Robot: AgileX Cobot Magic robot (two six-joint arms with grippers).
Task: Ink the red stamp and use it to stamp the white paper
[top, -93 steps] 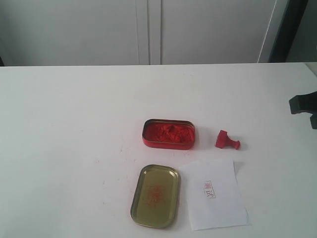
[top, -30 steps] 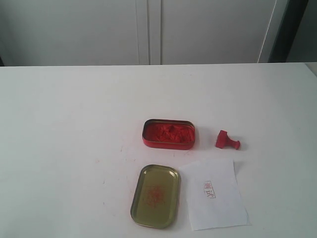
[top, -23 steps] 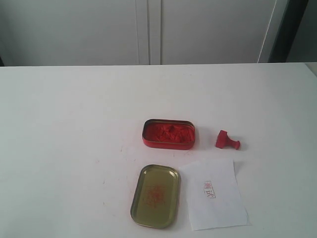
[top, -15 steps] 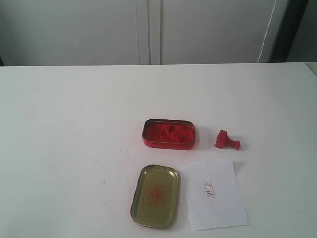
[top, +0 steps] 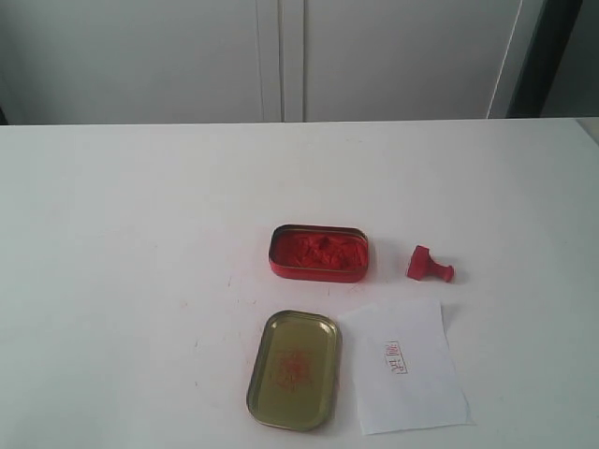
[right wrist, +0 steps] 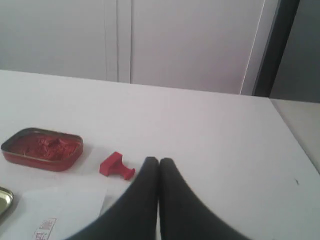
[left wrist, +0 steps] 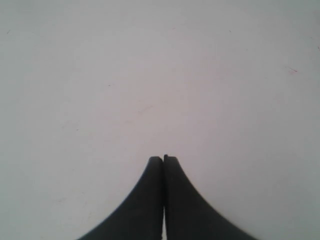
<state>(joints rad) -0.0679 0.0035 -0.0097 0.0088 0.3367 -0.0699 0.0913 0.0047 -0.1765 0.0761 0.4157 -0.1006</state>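
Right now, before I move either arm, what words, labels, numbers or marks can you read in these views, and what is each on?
Red rectangular imprint on the thin white sheet of paper: framed characters, too small and blurred to read.
Gold-coloured metal lid: red smears only, no readable text.
Rounded red tin of ink paste, small red plastic stamp: no lettering visible.

I take this for a plain lab or office workroom, staged for bench trials. A wide white table [top: 140,234] fills the near ground, and flat white cabinet doors [top: 187,56] with narrow seams close off the far side. A dark upright post [top: 543,56] stands at the far right.
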